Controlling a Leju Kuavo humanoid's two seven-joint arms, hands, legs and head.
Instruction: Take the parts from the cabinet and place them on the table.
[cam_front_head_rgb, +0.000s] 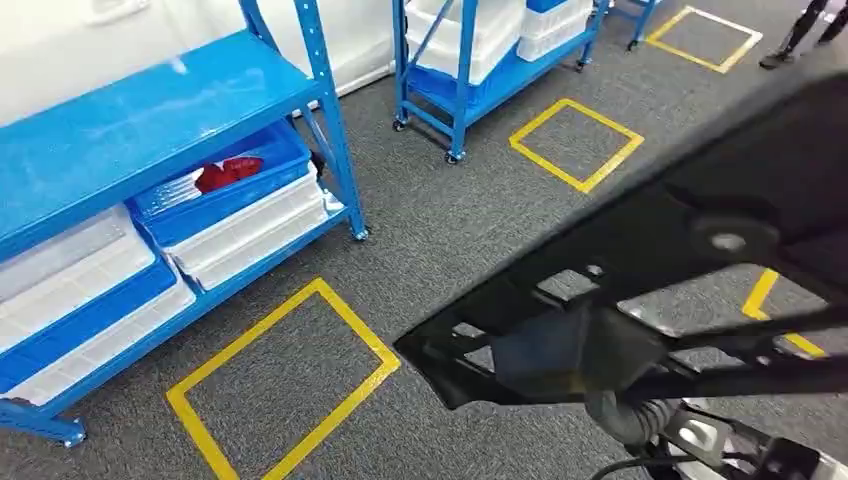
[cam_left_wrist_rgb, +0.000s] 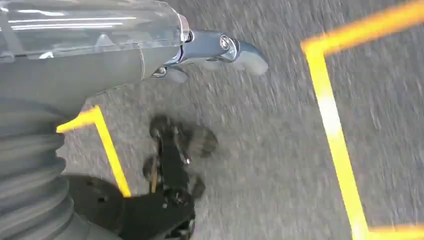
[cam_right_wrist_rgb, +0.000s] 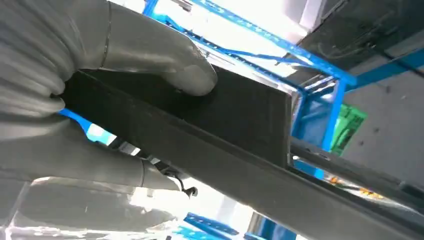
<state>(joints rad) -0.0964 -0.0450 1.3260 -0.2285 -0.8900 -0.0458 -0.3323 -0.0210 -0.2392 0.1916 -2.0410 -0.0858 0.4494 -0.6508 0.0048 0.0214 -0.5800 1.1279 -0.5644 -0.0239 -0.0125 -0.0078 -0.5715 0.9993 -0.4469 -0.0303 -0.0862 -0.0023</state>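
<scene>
A large flat black part (cam_front_head_rgb: 640, 250), long and frame-like with cut-outs, stretches across the right half of the head view, close to the camera. My right hand (cam_right_wrist_rgb: 75, 55) grips it: the thick grey thumb (cam_right_wrist_rgb: 165, 60) presses on the part's flat black face (cam_right_wrist_rgb: 240, 115) and the fingers lie under it. Over grey carpet hangs my left hand (cam_left_wrist_rgb: 220, 50), its fingers stretched out and nothing in it. The blue cabinet (cam_front_head_rgb: 150, 110) stands at the left; a blue bin (cam_front_head_rgb: 250, 190) on its lower shelf holds red parts (cam_front_head_rgb: 228, 173).
White bins (cam_front_head_rgb: 250, 235) fill the cabinet's lower shelves. A second blue rack on wheels (cam_front_head_rgb: 470, 80) stands further back. Yellow tape squares (cam_front_head_rgb: 285, 380) (cam_front_head_rgb: 575, 145) mark the grey carpet. A person's legs (cam_front_head_rgb: 800, 35) show at the far right corner.
</scene>
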